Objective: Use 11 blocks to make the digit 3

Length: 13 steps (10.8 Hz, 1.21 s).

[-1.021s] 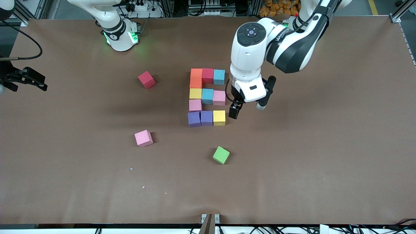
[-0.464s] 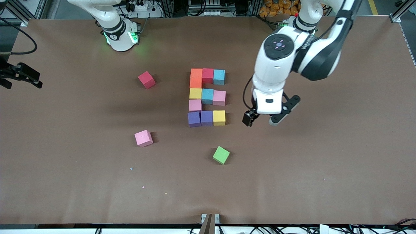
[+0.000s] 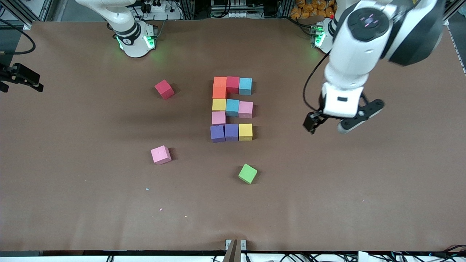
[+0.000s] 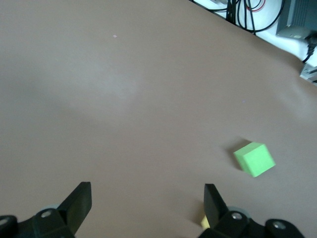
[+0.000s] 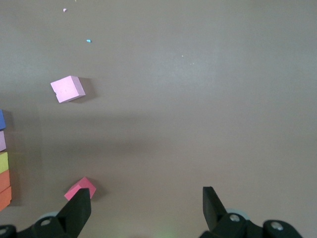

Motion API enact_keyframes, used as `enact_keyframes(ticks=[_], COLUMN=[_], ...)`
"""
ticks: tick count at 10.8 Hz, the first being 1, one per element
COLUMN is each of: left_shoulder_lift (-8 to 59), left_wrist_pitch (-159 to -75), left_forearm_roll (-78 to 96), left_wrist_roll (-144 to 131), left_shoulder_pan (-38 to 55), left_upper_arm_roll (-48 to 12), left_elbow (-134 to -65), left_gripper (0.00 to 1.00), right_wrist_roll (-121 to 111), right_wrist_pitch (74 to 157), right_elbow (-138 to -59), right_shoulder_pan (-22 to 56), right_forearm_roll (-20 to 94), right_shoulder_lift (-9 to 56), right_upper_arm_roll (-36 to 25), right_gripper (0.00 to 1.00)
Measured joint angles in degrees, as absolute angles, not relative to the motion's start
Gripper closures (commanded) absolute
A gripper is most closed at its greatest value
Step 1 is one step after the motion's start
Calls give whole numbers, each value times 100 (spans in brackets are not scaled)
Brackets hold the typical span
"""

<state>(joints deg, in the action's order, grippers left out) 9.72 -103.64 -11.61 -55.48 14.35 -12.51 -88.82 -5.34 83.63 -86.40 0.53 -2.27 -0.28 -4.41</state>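
Your eleven blocks point(image 3: 231, 108) stood touching as a digit mid-counter point(image 3: 327, 189), so nothing was held. Left gripper point(image 3: 325, 124), fingers apart and empty, hung beside them toward its own arm's end; right gripper point(image 3: 22, 77), apart too, waited well off.

Matte, foam-like blocks point(image 3: 232, 108) and a matte green cube point(image 3: 247, 173) sit on a smooth brown paper-like table cover point(image 3: 327, 189); glossy white plastic shells clad the left arm point(image 3: 358, 43).
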Motion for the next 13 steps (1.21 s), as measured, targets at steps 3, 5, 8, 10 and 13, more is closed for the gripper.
enact_keyframes(ticks=[3, 5, 8, 10, 13], left_shoulder_lift=[495, 163, -192, -256, -258], left_wrist_pitch=[-10151, -9999, -9688, -9519, -9027], left_forearm_roll=[-815, -691, -223, -52, 16], left_wrist_roll=[-3938, -3034, -1733, -1336, -1225], left_shoulder_pan=[713, 494, 101, -110, -112], left_upper_arm_roll=[-1187, -888, -552, -535, -710], left_elbow=[-9034, -9172, -9194, -9205, -9223], left_gripper=[0, 0, 0, 0, 0], right_wrist_roll=[-713, -742, -797, -810, -814], right_wrist_pitch=[8077, 7934, 7926, 7980, 8257], right_elbow=[-8501, -8473, -8463, -8463, -8545], right_shoulder_pan=[60, 40, -4, -4, -6], right_forearm_roll=[-114, 75, 159, 165, 165], right_shoulder_lift=[82, 82, 82, 82, 71], right_upper_arm_roll=[-401, -419, -431, -431, -432], right_gripper=[0, 0, 0, 0, 0])
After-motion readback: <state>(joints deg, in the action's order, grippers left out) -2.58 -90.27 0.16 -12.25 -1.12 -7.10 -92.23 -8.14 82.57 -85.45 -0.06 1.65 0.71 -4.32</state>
